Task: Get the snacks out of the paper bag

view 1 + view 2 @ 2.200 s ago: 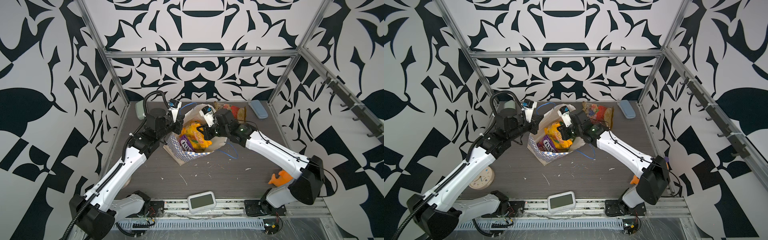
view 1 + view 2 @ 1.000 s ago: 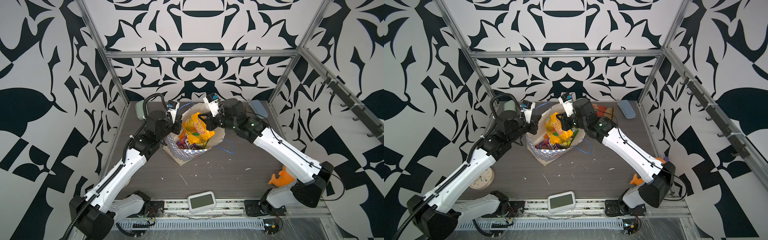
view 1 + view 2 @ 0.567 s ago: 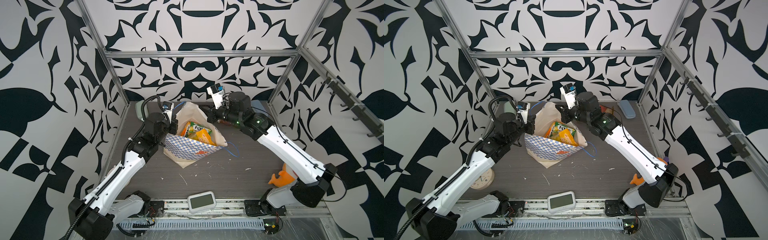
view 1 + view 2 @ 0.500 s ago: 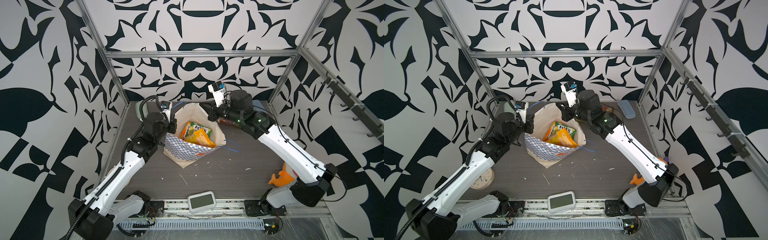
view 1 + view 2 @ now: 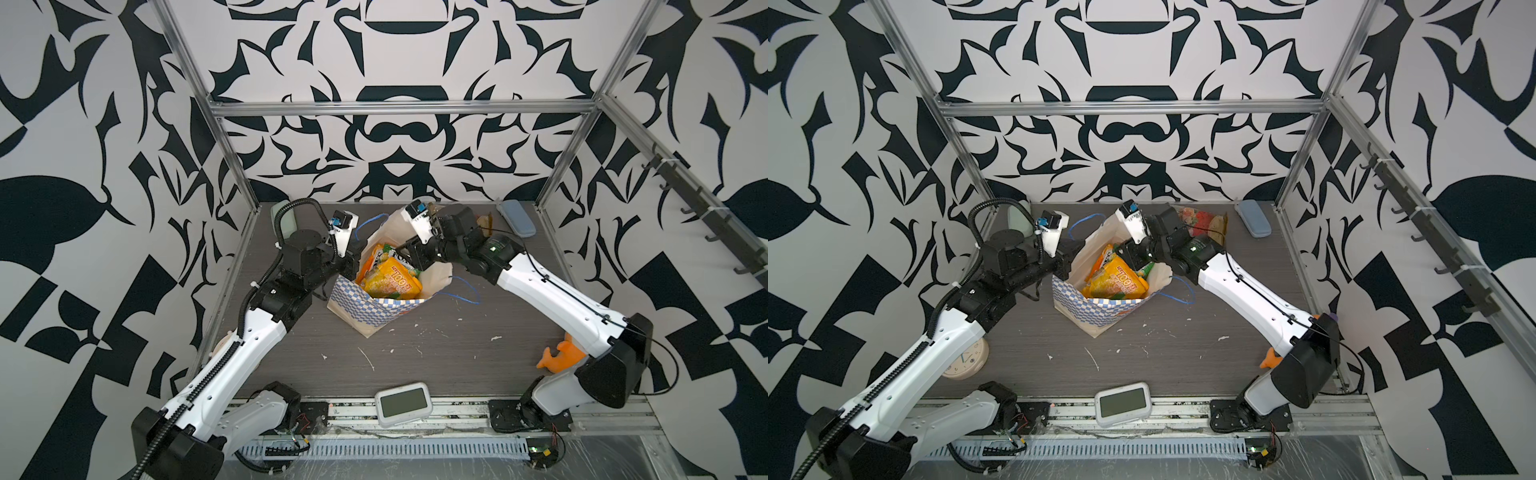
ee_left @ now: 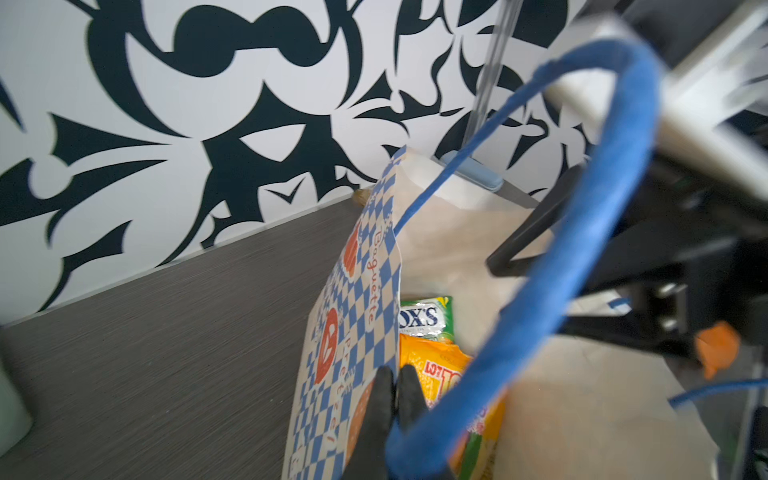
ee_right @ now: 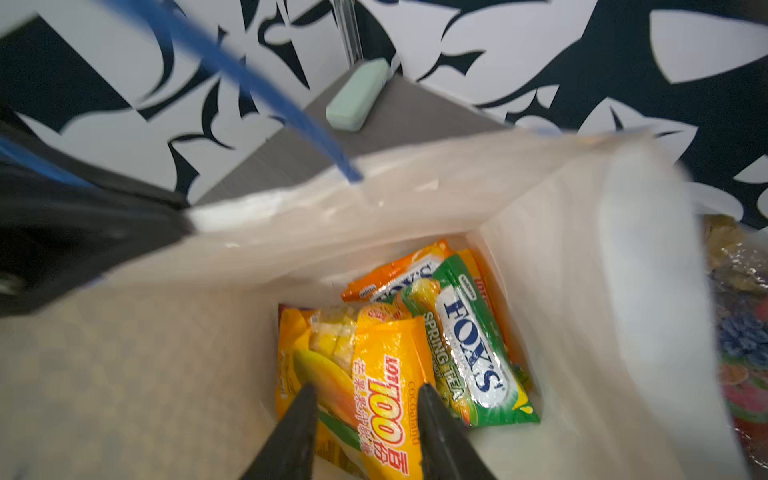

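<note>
L gripper pinching paper bag rim.
R gripper hanging w/ jaws apart over yellow packet (inside bag).

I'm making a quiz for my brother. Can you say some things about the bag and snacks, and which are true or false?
1. The left gripper pinches the bag's rim. True.
2. The right gripper is shut on the yellow packet. False: it is open above it.
3. A green packet lies in the bag. True.
4. The shark is in the bag. False: the shark lies on the table.
</note>
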Robot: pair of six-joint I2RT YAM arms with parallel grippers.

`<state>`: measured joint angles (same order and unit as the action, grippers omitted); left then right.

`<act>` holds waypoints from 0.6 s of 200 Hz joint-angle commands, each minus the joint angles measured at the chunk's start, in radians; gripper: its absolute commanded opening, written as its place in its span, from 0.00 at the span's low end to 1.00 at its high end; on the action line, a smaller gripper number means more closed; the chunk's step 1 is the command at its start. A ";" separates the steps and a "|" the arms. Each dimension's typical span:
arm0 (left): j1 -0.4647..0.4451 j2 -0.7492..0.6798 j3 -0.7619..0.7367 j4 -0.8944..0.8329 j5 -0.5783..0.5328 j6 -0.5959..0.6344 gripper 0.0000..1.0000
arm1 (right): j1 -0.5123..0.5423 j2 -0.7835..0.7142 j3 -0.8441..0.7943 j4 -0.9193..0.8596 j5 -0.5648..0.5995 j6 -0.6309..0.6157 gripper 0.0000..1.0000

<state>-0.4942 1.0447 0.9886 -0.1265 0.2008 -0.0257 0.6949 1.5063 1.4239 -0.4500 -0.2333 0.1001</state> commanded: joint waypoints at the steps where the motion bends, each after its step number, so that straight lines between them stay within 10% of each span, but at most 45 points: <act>1: -0.021 -0.025 -0.004 0.108 0.178 0.003 0.00 | -0.002 -0.050 -0.109 0.082 -0.081 0.004 0.50; 19: -0.047 -0.022 -0.015 0.132 0.202 -0.009 0.00 | 0.027 -0.073 -0.195 0.136 -0.145 -0.002 0.62; 120: -0.072 0.002 -0.050 0.181 0.075 -0.010 0.00 | 0.363 -0.013 -0.322 0.348 -0.293 -0.020 0.59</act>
<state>-0.5632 1.0519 0.9337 -0.0010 0.2871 -0.0345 0.9955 1.4647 1.0714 -0.1947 -0.4355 0.0944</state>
